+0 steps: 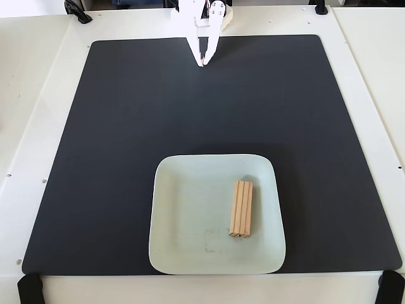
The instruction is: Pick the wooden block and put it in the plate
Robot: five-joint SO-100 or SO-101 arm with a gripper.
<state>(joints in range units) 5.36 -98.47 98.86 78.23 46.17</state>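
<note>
Lying flat in the plate [190,253], right of centre, the block [241,208] runs lengthwise toward the gripper [203,62], which hangs empty, tips pinched together, well apart at the mat's [114,139] far edge

No text, label, brand, number or sign can be read anywhere in the fixed view. The large square pale-white plate [190,190] carries only a faint smudge on its flat centre, with no lettering in it. The small light-tan grooved wooden block [241,208] lying in the plate shows bare wood grain and no marking. The black rectangular mat [126,126] is plain, and the white counter [38,76] shows only small dark specks and holes. The white plastic pincer [202,63] at the top edge has a few small dark dots near its base, too small to tell whether they are anything more than screws.
</note>
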